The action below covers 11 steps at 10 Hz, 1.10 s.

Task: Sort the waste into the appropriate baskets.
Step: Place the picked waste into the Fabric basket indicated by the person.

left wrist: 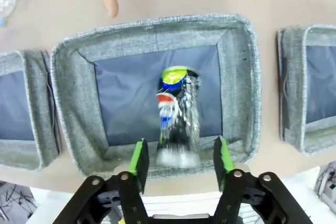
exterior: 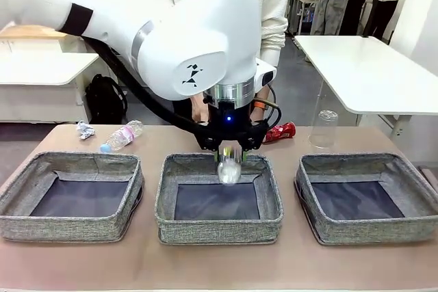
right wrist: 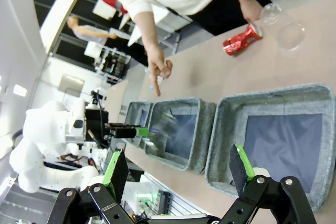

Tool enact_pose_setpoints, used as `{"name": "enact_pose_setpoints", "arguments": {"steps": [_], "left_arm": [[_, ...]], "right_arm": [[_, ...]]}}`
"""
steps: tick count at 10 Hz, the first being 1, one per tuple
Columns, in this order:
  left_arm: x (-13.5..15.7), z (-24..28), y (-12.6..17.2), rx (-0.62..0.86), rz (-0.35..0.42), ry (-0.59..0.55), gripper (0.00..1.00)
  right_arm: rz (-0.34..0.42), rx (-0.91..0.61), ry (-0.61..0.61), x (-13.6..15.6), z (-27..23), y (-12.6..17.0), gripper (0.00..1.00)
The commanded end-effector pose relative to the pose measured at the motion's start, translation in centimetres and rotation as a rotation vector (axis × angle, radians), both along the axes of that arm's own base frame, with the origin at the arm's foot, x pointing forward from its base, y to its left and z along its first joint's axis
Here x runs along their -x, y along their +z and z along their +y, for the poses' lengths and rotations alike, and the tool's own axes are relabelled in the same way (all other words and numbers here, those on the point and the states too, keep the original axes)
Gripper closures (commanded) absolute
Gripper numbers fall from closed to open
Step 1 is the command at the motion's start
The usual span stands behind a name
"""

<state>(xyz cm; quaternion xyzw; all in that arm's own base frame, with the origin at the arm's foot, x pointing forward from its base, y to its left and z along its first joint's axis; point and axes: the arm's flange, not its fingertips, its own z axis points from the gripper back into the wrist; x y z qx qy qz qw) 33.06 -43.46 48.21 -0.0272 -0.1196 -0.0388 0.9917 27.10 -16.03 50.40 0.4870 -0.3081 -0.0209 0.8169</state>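
Front view: first piece going into the middle basket, four pieces left to sort

At the far left of the surface point(exterior: 205, 264) lies the paper ball point(exterior: 85, 130), with the pink-labelled bottle point(exterior: 122, 136) just beside it on its side. Both are behind the left basket point(exterior: 75, 162), whose dark bottom is bare.

The left hand point(exterior: 230, 150) hangs over the middle basket point(exterior: 219, 227). The Pepsi can point(exterior: 229, 169) is a blur just under it, inside the basket's walls. In the left wrist view the green pads stand spread with a gap on each side of the can, so it looks let go and dropping rather than pinched.

Behind and to the right, the crushed red can point(exterior: 280, 132) lies on the surface. The clear cup point(exterior: 324, 129) stands mouth down beyond it, behind the right basket point(exterior: 369, 230), which is also bare.

In the right wrist view the right hand point(right wrist: 178, 153) is spread wide with nothing between its fingers.

My reading is that the sorting has only just begun.

- **Baskets:** three.
- **Waste:** five pieces, made up of two cans, one bottle, one cup and one paper ball.
- **Left to sort:** four pieces outside any basket.
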Motion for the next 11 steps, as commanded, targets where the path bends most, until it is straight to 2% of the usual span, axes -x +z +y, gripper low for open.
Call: {"name": "enact_pose_setpoints", "arguments": {"steps": [1, 6, 8, 9, 11], "left_arm": [[-0.2, -0.1, 0.3, -0.015, -0.018, 0.015, 0.0], [-0.4, 1.0, 1.4, 0.003, -0.02, 0.016, 0.0], [-1.3, 4.4, 4.2, 0.02, -0.005, -0.043, 0.0], [-1.9, 7.7, 6.8, 0.175, 0.049, -0.132, 0.0], [-2.0, 15.8, 11.1, 0.394, 0.052, -0.2, 0.0]], "right_arm": [[-0.036, -0.011, 0.003, -0.3, 0.1, 0.1, 0.0], [-0.036, -0.011, 0.003, -0.3, 0.1, 0.1, 0.0], [-0.036, -0.011, 0.003, -0.3, 0.1, 0.1, 0.0], [-0.036, -0.011, 0.003, -0.3, 0.1, 0.1, 0.0], [-0.036, -0.011, 0.003, -0.3, 0.1, 0.1, 0.0]]}}
